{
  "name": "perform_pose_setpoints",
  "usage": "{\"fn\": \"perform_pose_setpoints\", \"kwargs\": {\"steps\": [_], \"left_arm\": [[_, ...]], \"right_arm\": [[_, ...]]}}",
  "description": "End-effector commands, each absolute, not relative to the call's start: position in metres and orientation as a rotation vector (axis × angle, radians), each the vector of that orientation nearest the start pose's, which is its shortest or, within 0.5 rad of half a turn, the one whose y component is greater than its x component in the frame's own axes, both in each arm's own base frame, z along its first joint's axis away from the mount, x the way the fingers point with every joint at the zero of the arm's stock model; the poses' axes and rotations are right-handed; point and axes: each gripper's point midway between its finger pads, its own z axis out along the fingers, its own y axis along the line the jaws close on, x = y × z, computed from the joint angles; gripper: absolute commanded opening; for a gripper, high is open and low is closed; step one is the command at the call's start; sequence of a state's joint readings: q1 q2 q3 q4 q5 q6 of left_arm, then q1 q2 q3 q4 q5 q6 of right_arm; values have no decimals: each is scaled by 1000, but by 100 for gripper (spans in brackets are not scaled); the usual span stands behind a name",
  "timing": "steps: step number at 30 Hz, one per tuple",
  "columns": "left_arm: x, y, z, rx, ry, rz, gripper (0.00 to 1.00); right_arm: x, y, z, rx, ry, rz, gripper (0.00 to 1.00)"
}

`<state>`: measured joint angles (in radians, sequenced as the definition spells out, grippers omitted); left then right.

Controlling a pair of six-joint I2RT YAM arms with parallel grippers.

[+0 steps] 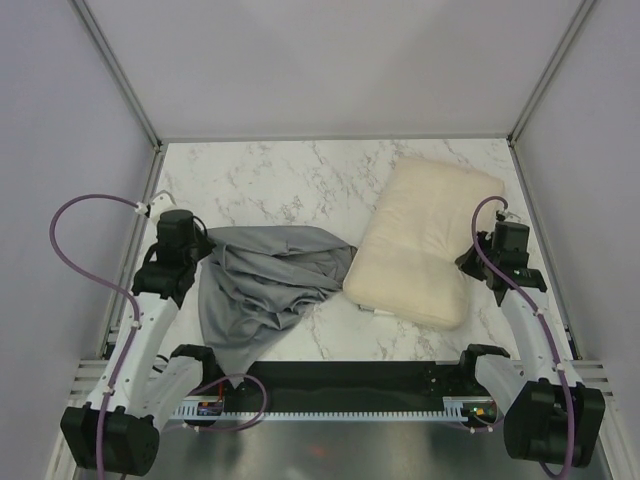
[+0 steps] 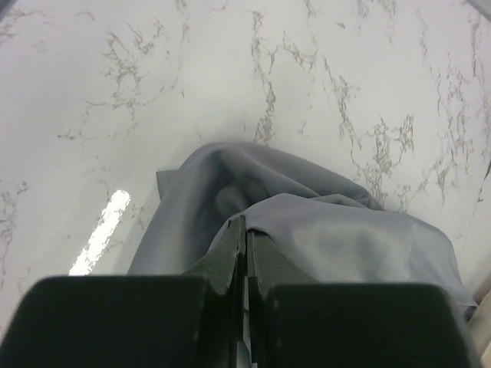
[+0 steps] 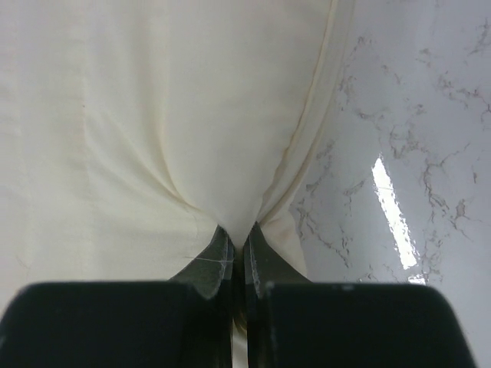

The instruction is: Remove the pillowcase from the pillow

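- Marble tabletop (image 1: 290, 175) carries both things.
- Nearest, the left hand (image 2: 245, 228) is clamped on a fold of the grey pillowcase (image 2: 330, 230), which is bunched just ahead of it; so thin a pinch may slip under a tug.
- Likewise the right hand (image 3: 238, 239) nips the cream pillow (image 3: 153, 115) at its edge, with the bulk ahead and to its left.
- Farther off, the pillowcase tip seems to touch the pillow, so dragging either could snag the other.

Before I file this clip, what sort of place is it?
Probably a lab test cell, not a home: bare pale panel walls on silver aluminium frame posts box in a white marble-patterned tabletop.
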<state>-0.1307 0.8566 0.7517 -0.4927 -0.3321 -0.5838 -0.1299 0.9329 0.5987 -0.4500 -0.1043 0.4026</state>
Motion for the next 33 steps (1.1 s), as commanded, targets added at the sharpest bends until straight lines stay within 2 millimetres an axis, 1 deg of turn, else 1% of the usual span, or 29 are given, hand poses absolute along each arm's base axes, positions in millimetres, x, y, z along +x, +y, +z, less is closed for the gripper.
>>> {"fn": "perform_pose_setpoints", "kwargs": {"steps": [1,6,10,11,15,16,17,18,19,20,21,23,24,25,27,29,33], "left_arm": [[290,8,203,-629,1991,-65,2],[292,13,209,-628,1985,-60,2],[295,22,217,-638,1971,-48,2],[297,22,221,-624,1965,-52,2],[298,17,222,-596,1978,-74,2],[298,14,220,-586,1988,-89,4],[299,12,219,-576,1993,-100,9],[299,10,219,-565,1996,-110,16],[300,7,220,-548,1998,-126,24],[300,7,221,-536,2000,-124,53],[300,7,223,-534,1997,-124,67],[299,6,224,-526,1994,-127,84],[299,5,224,-522,1994,-131,88],[299,4,226,-517,1989,-139,100],[298,4,226,-516,1988,-141,100],[298,3,229,-509,1983,-145,100],[297,0,235,-479,1967,-164,100]], "right_arm": [[280,-13,128,567,2203,217,0],[280,-17,128,578,2199,219,0],[279,-21,128,598,2196,215,0],[279,-22,128,600,2194,213,0],[279,-23,127,600,2199,216,0],[279,-22,127,595,2200,216,2],[280,-22,129,590,2197,220,7],[279,-21,130,586,2194,223,25],[279,-19,131,572,2191,237,35],[280,-18,134,561,2186,239,47],[279,-19,138,557,2168,238,67],[279,-19,143,550,2152,236,80],[279,-18,148,535,2137,238,91],[279,-18,150,528,2131,242,95],[279,-15,157,498,2114,257,98],[280,-12,161,484,2098,274,98],[280,-9,178,443,2027,286,98]]}}
